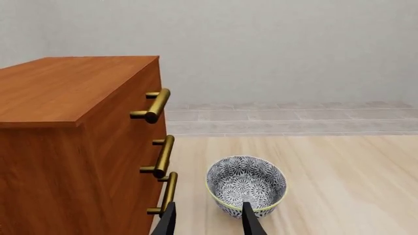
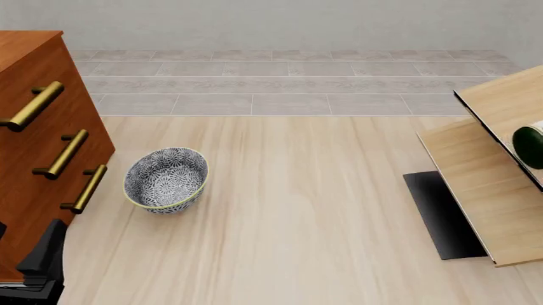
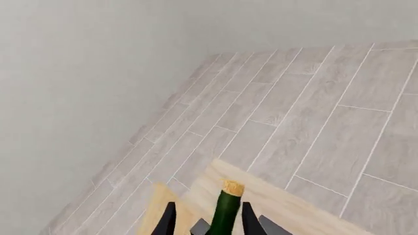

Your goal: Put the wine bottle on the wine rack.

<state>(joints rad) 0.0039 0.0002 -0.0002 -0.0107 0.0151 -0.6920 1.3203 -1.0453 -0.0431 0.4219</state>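
Now the right end effector (image 3: 205, 220) is open around the wine bottle (image 3: 225, 210) on the wine rack (image 2: 488, 184). Next, I judge, it must back away gently. The left end effector (image 1: 209, 221) rests half-open.

Cabinet left, rack right, bowl between.
The bowl (image 2: 166, 180) sits on the table (image 2: 297, 210) just beside the drawer cabinet (image 2: 38, 146); the wine bottle (image 2: 530, 146) rests on the wine rack (image 2: 484, 184) far right.

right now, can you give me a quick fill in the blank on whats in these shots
1. The patterned bowl stands beside the drawer ____, apart from it.
2. The cabinet shows ____ brass handles.
3. The wine bottle sits between the ____ gripper's fingers.
4. The bottle's top is a tan ____, over the wine rack.

Missing words: cabinet; three; right; cork
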